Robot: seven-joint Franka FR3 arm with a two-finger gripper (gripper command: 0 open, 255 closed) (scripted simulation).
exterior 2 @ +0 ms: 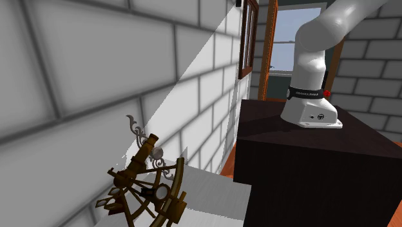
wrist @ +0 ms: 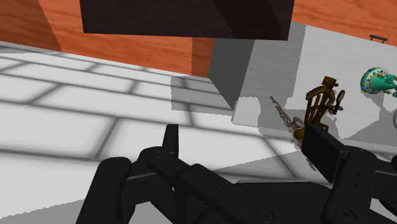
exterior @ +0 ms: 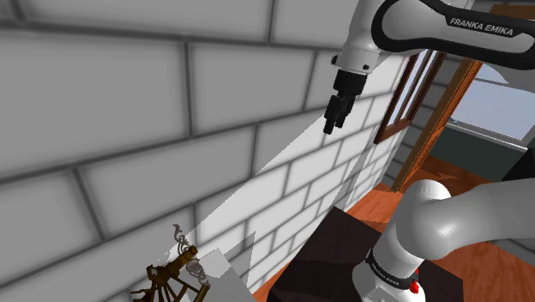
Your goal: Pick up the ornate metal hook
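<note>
Hanging high beside the grey brick wall (exterior: 129, 103), the single tool (exterior: 331, 124) is released: in the wrist view its two fingers (wrist: 169, 141) stand apart with nothing between them. One ornate metal hook (exterior 2: 139, 131) sits low on the white bench (exterior 2: 216, 192), against the wall and just behind one brass sextant (exterior 2: 145, 190), seemingly touching it. The tool is well apart from both. One small green and white object (wrist: 376, 81) lies farther along the bench. One white arm (exterior 2: 312, 51) rises from one dark box (exterior 2: 309, 155).
</note>
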